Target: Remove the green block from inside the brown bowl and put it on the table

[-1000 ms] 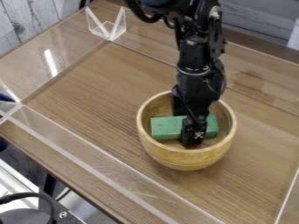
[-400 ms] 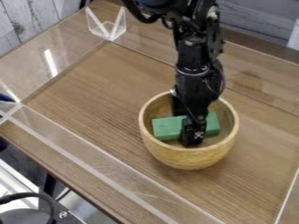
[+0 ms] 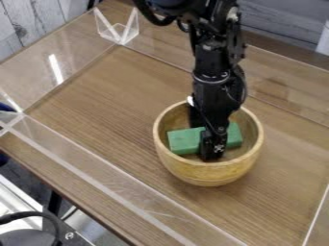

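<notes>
The brown bowl (image 3: 195,172) stands on the table (image 3: 103,101), right of centre and toward the front. Inside it lies the green block (image 3: 183,141), its two ends showing and its middle covered by the arm. My black gripper (image 3: 214,146) points straight down into the bowl, open, with its fingers lowered over the block's middle. I cannot tell whether the fingers touch the block. The block rests low in the bowl.
Low clear acrylic walls (image 3: 58,65) edge the tabletop on the left, front and back. A small clear acrylic stand (image 3: 119,29) sits at the back left corner. Bare wood-grain surface lies to the left of the bowl and behind it.
</notes>
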### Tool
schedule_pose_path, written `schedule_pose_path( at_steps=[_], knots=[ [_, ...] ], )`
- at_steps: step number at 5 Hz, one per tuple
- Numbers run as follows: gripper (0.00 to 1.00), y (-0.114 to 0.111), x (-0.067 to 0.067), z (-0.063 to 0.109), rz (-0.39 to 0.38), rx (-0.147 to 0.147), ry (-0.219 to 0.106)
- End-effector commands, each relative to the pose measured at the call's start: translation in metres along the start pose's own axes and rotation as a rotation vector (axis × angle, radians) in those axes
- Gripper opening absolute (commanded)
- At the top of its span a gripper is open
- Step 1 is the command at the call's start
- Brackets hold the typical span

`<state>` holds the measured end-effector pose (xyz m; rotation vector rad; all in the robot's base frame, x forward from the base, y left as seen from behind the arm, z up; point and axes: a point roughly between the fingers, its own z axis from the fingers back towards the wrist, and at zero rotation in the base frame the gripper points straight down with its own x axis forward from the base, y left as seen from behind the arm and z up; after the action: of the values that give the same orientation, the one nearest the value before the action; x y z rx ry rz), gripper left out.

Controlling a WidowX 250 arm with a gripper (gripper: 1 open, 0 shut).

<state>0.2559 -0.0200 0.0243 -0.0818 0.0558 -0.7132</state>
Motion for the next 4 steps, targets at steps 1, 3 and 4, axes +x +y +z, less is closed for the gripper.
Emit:
schedule_pose_path(
  at_steps=[1,3,4],
  knots=[
    [1.00,0.0023,-0.0048,-0.0006,0.024,-0.005,-0.001],
    [1.00,0.0014,-0.0078,-0.0030,0.043,-0.012,0.004],
    [1.00,0.0013,-0.0088,-0.0046,0.051,-0.016,0.007]
  ],
)
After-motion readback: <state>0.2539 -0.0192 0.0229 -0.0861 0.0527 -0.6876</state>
